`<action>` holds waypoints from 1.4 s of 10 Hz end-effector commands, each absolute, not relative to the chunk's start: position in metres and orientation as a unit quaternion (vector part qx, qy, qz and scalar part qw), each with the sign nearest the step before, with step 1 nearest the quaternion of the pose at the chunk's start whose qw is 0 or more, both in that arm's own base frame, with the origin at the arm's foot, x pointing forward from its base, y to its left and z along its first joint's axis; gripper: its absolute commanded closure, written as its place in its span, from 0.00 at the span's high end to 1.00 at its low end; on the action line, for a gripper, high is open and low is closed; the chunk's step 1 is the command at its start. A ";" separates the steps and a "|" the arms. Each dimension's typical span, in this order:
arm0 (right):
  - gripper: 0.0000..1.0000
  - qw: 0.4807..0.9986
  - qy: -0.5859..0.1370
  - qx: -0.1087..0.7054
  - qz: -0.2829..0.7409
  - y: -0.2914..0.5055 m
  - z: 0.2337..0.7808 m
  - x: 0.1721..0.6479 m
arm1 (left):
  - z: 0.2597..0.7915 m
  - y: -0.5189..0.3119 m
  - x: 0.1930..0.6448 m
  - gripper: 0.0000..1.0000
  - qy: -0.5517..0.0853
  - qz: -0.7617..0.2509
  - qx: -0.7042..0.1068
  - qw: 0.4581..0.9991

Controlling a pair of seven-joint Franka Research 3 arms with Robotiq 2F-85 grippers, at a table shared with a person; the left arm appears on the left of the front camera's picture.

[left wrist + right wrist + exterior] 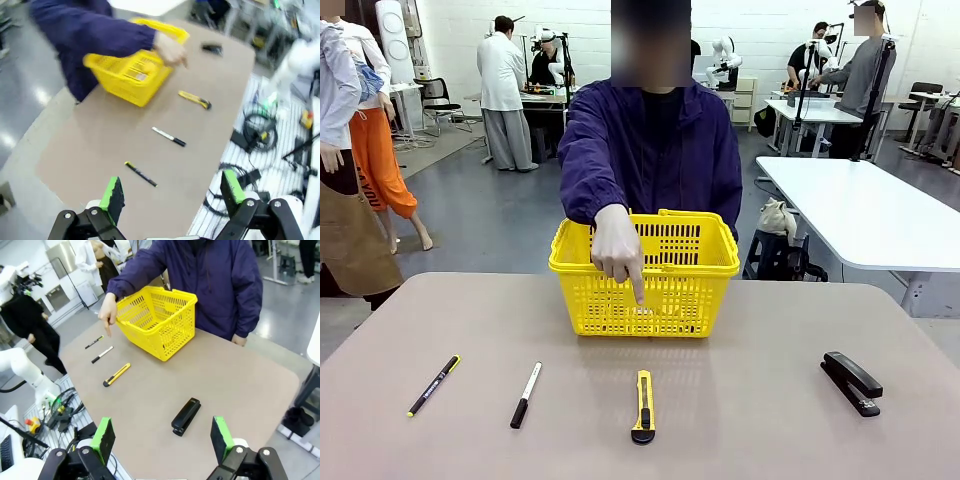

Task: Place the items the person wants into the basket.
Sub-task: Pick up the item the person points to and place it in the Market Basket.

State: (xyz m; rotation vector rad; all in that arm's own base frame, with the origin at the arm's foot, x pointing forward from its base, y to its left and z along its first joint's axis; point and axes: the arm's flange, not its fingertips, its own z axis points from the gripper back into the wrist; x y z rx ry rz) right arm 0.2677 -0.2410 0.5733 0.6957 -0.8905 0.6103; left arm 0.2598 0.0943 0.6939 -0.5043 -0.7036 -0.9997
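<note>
Four things lie in a row on the surface (pixel 420 320): a black pen (pixel 433 385) with a yellow clip, a white-and-black marker (pixel 526 395), the utility knife (pixel 643 407) and, well apart at the right, the black stapler (pixel 851 382). Behind the knife stands the yellow basket (pixel 690 290). In front of it the person's hand (pixel 616 245) points a finger down toward the knife. The left jaws and right jaws both stand wide apart, holding nothing.

Yellow lattice basket (pixel 690 290), yellow-black utility knife (pixel 643 405), black stapler (pixel 851 382), navy-purple jacket (pixel 660 150)
</note>
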 end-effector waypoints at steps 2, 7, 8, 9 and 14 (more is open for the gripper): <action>1.00 0.791 -0.427 0.329 0.289 -0.243 0.577 0.270 | 0.696 -0.009 0.272 1.00 -0.194 -0.575 -0.194 0.771; 1.00 0.791 -0.427 0.329 0.289 -0.243 0.577 0.270 | 0.633 -0.170 0.289 1.00 -0.073 -0.511 -0.147 0.844; 1.00 0.791 -0.427 0.329 0.289 -0.243 0.577 0.270 | 0.618 -0.193 0.286 1.00 -0.072 -0.473 -0.123 0.869; 1.00 0.791 -0.427 0.329 0.289 -0.243 0.577 0.270 | 0.602 -0.211 0.284 1.00 -0.081 -0.433 -0.101 0.892; 1.00 0.791 -0.427 0.329 0.289 -0.243 0.577 0.270 | 0.527 -0.267 0.287 1.00 -0.111 -0.318 0.018 0.942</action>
